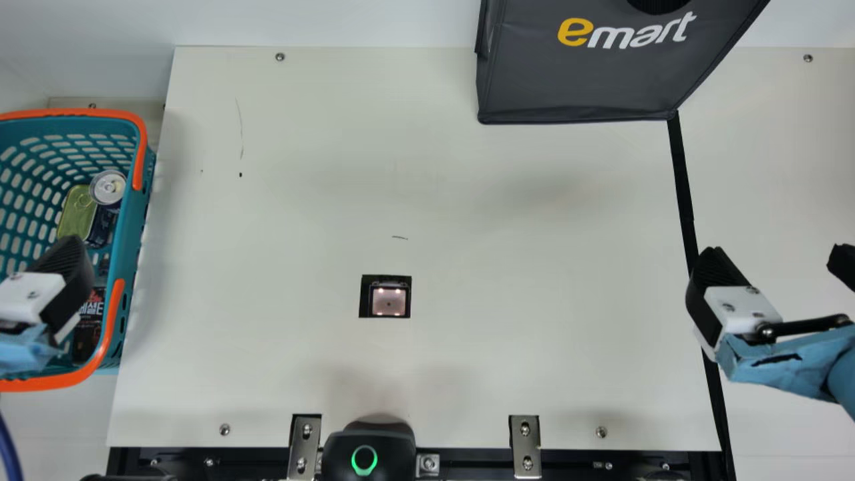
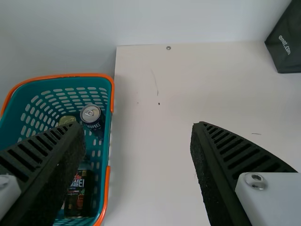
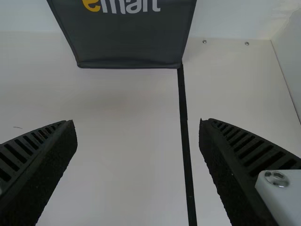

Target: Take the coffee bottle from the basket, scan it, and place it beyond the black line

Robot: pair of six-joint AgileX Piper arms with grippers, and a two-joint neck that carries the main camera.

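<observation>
Left gripper [image 1: 65, 267] spread wide over the basket [image 1: 73, 113] — dark bottle [image 2: 77, 195] inside, perhaps the coffee — and right gripper [image 1: 775, 259], also spread, above the black line [image 1: 682, 180]!

There's the coffee bottle [image 2: 78, 197], dark, its black label marked in white and red, lying inside the teal basket [image 1: 133, 220] with orange handles, just beside the worktop [image 1: 267, 234]! The square scanner [image 1: 389, 302], lights glowing, sits mid-worktop, and the narrow black line [image 1: 682, 187] runs straight, slightly slanted, at the right!
</observation>
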